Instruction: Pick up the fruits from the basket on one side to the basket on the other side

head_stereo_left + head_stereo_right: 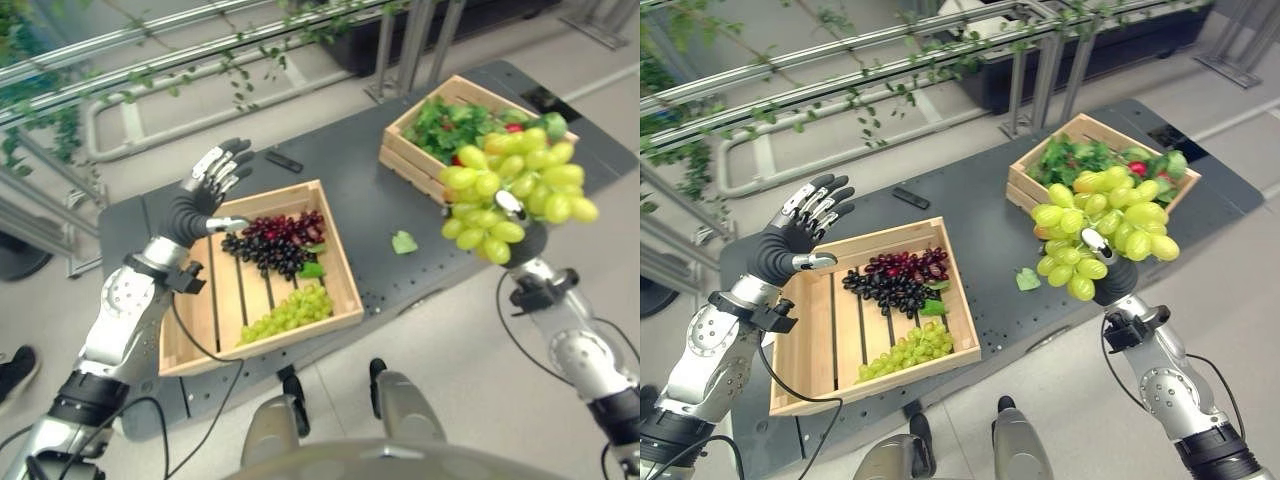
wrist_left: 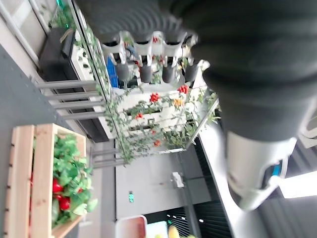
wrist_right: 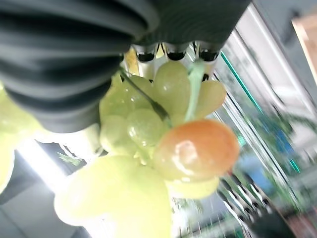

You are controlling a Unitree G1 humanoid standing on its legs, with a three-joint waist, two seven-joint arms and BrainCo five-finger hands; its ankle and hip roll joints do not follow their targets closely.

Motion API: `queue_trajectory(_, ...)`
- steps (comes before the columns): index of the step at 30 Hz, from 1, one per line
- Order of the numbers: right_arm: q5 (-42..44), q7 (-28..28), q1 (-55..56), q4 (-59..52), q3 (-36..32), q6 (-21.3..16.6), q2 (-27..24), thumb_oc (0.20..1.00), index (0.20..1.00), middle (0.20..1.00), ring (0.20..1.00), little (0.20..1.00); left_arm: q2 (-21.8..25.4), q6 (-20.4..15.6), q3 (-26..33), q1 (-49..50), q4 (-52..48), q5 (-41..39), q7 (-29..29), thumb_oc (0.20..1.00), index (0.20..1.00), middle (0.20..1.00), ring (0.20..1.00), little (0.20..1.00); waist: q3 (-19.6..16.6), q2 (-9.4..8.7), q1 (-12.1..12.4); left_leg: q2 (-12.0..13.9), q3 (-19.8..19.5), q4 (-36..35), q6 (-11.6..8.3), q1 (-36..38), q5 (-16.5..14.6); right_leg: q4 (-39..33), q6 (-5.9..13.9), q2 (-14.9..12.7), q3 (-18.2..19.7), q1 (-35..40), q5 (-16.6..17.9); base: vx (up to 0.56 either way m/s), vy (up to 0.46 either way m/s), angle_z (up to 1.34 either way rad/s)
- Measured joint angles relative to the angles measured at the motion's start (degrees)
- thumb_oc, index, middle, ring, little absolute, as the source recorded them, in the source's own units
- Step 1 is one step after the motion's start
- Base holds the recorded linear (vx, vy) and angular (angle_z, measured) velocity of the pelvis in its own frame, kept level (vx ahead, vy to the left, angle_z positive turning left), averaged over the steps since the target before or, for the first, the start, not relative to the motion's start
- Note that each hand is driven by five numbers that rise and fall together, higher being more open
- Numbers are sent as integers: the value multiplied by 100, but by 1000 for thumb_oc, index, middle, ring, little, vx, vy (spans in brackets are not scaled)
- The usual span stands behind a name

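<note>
Grapes (image 1: 1102, 222): my right hand (image 1: 1108, 272) grips the green bunch aloft beside the far crate (image 1: 1040, 202). Next, carry to near crate (image 1: 805, 390). Left hand (image 1: 800, 232) open.

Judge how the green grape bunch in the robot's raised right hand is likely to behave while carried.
The green grape bunch bulges well past the right robot hand, so it probably sags and swings. Its round, glossy grapes look smooth, likely slippery, and loosely joined, so some may drop off.

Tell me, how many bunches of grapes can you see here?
4. A large green bunch is held up in the right hand. A red bunch, a black bunch and a small green bunch lie in the left crate. More may hide among the far crate's leaves.
</note>
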Motion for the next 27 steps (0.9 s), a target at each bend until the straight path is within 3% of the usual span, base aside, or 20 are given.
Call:
queue_trajectory(1,0,-43,15,17,-23,-60,-6,200,200,200,200,200,-17,-13,8,-4,12,1,18,1000,1000,1000,1000,1000,20,-23,-84,-54,45,8,21,-3,-20,-32,25,-49,32,-14,14,-137,215,-48)
queue_trajectory(2,-60,-101,37,26,-103,-97,12,200,200,200,200,200,-109,-64,66,-6,19,24,85,1000,1000,1000,1000,1000,93,-73,-219,-159,266,78,78,18,-50,-192,172,-54,219,-63,179,-120,210,-71)
queue_trajectory(4,-162,-187,-68,15,-90,-157,92,200,200,200,200,200,-192,-99,265,60,1,63,166,1000,1000,1000,1000,1000,245,-72,-76,-93,637,-17,257,65,-123,-482,221,-293,182,-105,376,-98,182,-112)
queue_trajectory(6,-256,-242,-24,17,-103,-188,191,200,200,200,200,200,-327,-105,467,199,16,134,294,1000,1000,1000,1000,1000,346,-93,-35,-198,907,205,362,95,-224,-890,-6,-751,-794,-42,1108,-162,270,-98)
queue_trajectory(7,-281,-303,-1,6,-97,-195,273,200,200,200,200,200,-646,-139,720,364,7,231,408,1000,1000,1000,1000,1000,418,46,19,70,1095,259,465,89,-329,-347,-265,-972,-1801,-96,920,-114,223,-72)
queue_trajectory(8,-285,-315,3,5,-96,-192,280,200,200,200,200,200,-808,-141,817,454,18,264,457,1000,1000,1000,1000,1000,461,137,53,143,1164,219,474,118,-322,192,-448,-1047,-2168,-119,577,-28,187,-94)
queue_trajectory(9,-286,-320,5,-35,-109,-198,232,200,200,200,200,200,-922,-145,882,592,-11,271,531,1000,1000,1000,1000,1000,472,177,131,219,1323,111,433,186,-308,727,-302,-984,-2324,-79,188,-17,127,-74)
queue_trajectory(11,-319,-327,-113,-54,-82,-189,191,200,200,200,200,200,-851,-147,928,592,-18,277,541,1000,1000,1000,1000,1000,491,124,385,259,1517,108,358,199,-293,444,-139,-951,-2622,79,3,-11,-86,-97)
queue_trajectory(12,-364,-342,-416,-40,67,-159,145,200,200,200,200,200,-953,-143,1006,712,-28,280,576,1000,1000,1000,1000,1000,475,181,570,325,1760,-249,292,331,-143,-425,-234,-716,-2920,268,319,-10,-189,-114)
queue_trajectory(13,-390,-335,-497,-43,88,-158,199,200,200,200,200,200,-983,-138,1060,746,-50,307,573,1000,1000,1000,1000,1000,467,197,615,315,1827,-464,214,423,-81,-743,-197,-665,-2914,404,409,51,-254,-133)
queue_trajectory(14,-408,-311,-520,-60,98,-138,183,200,200,200,200,200,-981,-141,1228,837,-125,427,512,1000,1000,1000,1000,1000,437,112,760,380,2134,-685,144,617,86,-779,-358,-611,-3142,433,313,58,-121,-88)
queue_trajectory(16,-404,-278,-433,-69,36,-141,112,200,200,200,200,200,-1026,-161,1379,942,-158,455,490,1000,1000,1000,1000,1000,297,-56,764,453,2145,-604,-1,690,14,-788,-511,-502,-2952,418,463,51,-109,-67)
queue_trajectory(18,-403,-277,-416,-78,-55,-152,100,200,200,200,200,200,-1029,-158,1343,1002,-158,477,476,1000,1000,1000,1000,1000,237,-84,673,517,2149,-578,-30,684,14,-764,-554,-437,-2936,392,416,49,-97,-17)
queue_trajectory(27,-410,-300,-211,-48,-604,-151,44,200,200,200,200,200,-1408,-149,1296,951,-158,525,559,1000,1000,1000,1000,1000,121,132,304,581,1946,-625,-155,823,50,-502,-636,-285,-2628,304,227,65,-98,-14)
